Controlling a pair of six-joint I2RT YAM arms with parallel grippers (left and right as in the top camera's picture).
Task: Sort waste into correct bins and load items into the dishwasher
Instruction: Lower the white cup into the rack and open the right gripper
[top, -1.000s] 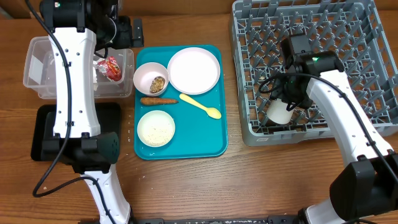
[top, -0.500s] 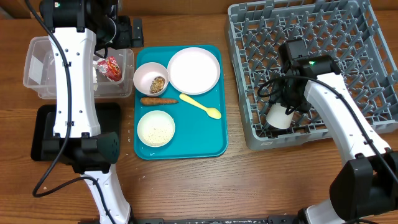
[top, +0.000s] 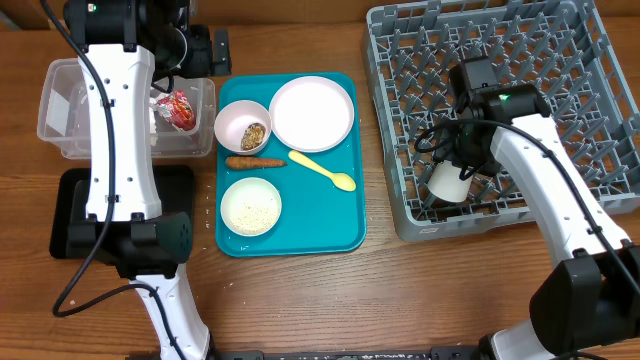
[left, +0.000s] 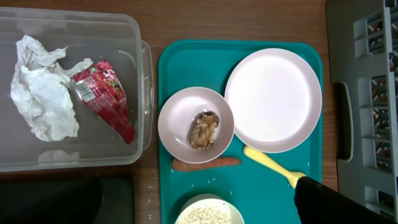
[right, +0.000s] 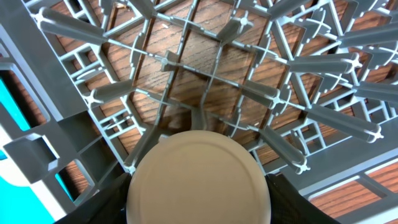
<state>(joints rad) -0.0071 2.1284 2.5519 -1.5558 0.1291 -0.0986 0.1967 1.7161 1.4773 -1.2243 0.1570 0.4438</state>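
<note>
Where the wooden table spreads, teal tray sits beside grey rack.

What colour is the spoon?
Yellow. The spoon shows best in the overhead view, lying on the teal tray.

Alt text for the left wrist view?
Teal tray holding a white plate, a bowl with a brown food lump, an orange-brown stick, a yellow spoon and a rice bowl. Beside it, a clear tub with crumpled white paper and a red wrapper.
</note>
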